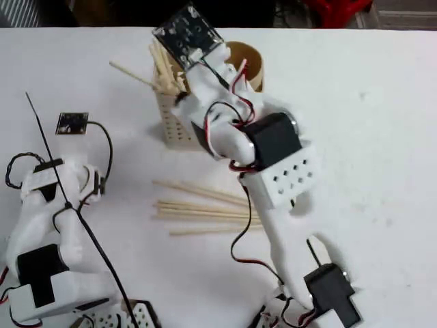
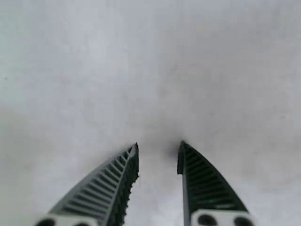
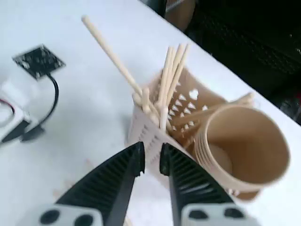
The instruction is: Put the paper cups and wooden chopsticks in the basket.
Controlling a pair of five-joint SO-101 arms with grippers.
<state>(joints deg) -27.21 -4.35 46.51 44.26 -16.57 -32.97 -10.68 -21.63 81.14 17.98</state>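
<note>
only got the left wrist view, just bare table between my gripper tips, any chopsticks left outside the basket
observer: yes, several loose chopsticks lie on the table, on the arms' side of the basket.
operator: and the cups
observer: the stacked paper cups sit tilted inside the basket.
operator: where's the other arm
observer: the right gripper hangs over the basket's rim, narrowly open, with nothing between its tips.
</note>
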